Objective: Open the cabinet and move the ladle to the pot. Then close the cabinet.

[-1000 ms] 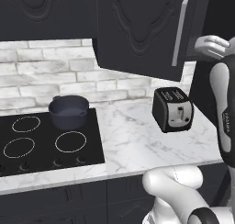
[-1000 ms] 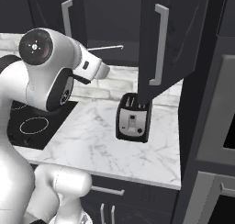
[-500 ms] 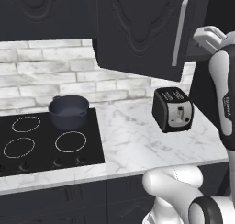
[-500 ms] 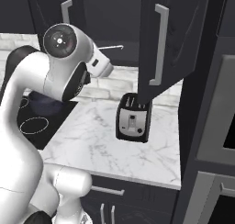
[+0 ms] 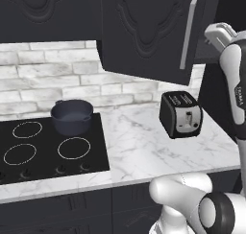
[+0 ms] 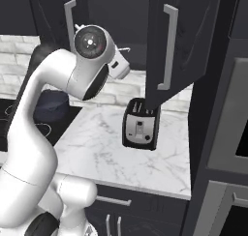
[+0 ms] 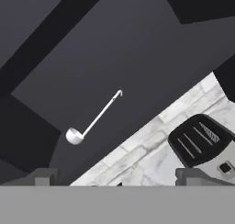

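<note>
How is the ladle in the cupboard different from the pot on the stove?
The ladle is slim, pale and silvery; the pot is squat, round and dark blue-grey. The ladle lies flat on the dark cabinet shelf, while the pot stands upright on the black hob. Both are untouched.

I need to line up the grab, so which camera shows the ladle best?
The hand view: the ladle lies whole on the dark cabinet shelf, bowl and handle clear. The right base view catches just a thin bit of handle past the arm. The left base view doesn't help.
</note>
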You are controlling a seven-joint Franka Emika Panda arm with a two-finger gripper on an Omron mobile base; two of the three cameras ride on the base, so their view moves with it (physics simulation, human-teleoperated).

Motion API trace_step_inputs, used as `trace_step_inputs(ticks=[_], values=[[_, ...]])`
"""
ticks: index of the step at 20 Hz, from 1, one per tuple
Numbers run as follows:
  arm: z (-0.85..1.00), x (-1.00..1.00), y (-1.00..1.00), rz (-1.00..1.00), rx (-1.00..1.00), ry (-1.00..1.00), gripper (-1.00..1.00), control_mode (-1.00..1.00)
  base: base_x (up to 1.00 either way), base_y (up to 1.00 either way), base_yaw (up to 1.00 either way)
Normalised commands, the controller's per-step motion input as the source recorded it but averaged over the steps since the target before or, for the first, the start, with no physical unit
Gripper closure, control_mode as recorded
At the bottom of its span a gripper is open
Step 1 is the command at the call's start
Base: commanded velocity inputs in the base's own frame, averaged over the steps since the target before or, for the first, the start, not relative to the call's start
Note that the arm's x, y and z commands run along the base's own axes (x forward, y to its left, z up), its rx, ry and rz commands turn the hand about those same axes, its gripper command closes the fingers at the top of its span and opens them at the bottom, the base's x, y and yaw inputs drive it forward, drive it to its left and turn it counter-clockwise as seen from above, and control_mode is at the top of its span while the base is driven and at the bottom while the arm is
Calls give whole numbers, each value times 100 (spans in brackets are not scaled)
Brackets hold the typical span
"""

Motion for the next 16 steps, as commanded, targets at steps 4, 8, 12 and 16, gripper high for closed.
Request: trace_step_inputs(ticks=[4, 8, 12, 16], values=[[-12, 55, -4, 0, 5, 0, -100, -100, 0, 0, 0], [-6, 49, -18, 0, 3, 0, -100, -100, 0, 0, 0], [-2, 45, -24, 0, 2, 0, -100, -100, 0, 0, 0], [-4, 39, 1, 0, 6, 0, -100, -100, 0, 0, 0]])
